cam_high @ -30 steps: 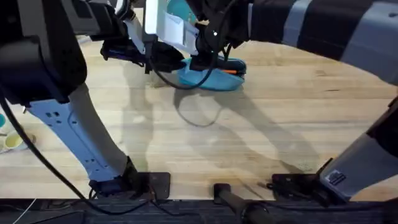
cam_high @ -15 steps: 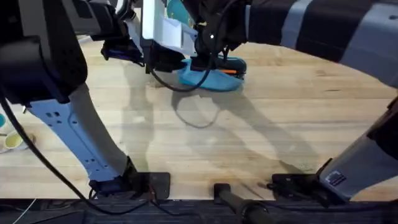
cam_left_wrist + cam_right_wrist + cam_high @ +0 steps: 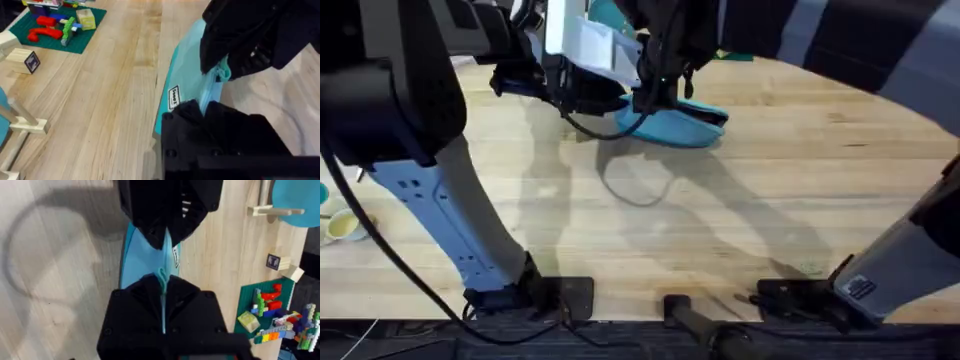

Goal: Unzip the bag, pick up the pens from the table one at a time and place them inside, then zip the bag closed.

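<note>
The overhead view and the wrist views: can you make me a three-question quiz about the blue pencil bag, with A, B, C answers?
1. Where is the light blue fabric pencil pouch?
A. On the pale wooden table, between the two pincers
B. On a shelf
C. On the floor

2. What colour is the flat mat under the toy bricks?
A. Red
B. Green
C. Yellow

3. What is the right pincer doing?
A. Hanging open over bare wood
B. Holding scissors
C. Pinching the teal pull tab of the pouch's zipper

Answers:
1 A: the overhead view shows the pouch lying on the table with both arms meeting at it.
2 B: the left wrist view shows a green mat under the bricks.
3 C: the right pincer is shut on the tab, while the left pincer clamps the pouch right beside it.
</note>
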Tool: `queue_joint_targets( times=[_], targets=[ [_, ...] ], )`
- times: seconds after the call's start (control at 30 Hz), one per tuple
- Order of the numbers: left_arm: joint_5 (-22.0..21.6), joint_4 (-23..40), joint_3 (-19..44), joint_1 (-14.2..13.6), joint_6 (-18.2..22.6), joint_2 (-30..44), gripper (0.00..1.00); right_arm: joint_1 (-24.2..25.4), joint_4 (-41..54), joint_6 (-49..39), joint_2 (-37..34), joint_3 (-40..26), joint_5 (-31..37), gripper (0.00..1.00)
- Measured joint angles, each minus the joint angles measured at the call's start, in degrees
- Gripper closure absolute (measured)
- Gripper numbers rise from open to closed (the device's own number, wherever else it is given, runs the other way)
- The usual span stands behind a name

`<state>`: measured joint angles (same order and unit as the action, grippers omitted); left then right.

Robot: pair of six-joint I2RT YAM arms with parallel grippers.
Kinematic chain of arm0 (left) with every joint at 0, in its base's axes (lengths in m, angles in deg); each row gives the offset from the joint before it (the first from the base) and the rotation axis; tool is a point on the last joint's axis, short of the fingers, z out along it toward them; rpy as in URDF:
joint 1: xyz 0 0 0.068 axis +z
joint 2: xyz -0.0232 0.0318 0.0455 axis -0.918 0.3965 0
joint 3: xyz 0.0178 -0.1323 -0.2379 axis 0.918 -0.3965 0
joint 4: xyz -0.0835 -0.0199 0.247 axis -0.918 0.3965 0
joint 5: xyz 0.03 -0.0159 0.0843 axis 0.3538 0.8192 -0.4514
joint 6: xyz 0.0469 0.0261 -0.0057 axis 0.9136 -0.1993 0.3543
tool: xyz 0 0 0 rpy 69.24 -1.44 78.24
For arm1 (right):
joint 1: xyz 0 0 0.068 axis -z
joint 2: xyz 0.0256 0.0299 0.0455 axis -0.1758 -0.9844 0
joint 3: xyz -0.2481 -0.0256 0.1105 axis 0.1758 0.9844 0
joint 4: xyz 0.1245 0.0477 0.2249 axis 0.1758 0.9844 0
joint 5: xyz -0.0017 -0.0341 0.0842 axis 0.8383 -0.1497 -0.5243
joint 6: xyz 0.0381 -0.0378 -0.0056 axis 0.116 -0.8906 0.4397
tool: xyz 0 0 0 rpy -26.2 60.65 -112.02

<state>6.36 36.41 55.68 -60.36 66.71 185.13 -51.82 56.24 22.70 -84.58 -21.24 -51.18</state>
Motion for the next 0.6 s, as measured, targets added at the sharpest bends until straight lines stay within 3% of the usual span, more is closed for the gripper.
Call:
queue_joint_targets(
  times=[0.33, 0.43, 0.6],
  targets=[
    [-0.03, 0.44, 0.0, -0.98, 0.0, 0.0, 0.959, 0.51, 7.53, 0.56, 0.0, -1.94, 0.04, 0.97],
    [-1.49, -0.44, 0.0, -0.49, 0.0, 0.0, 0.959, 1.85, 12.82, 1.25, 0.77, -2.13, 1.31, 0.97],
    [-1.78, -0.44, 0.0, -0.02, 0.0, 0.0, 0.96, 4.29, 13.85, 3.6, 1.81, -2.13, 1.98, 0.971]
  ],
)
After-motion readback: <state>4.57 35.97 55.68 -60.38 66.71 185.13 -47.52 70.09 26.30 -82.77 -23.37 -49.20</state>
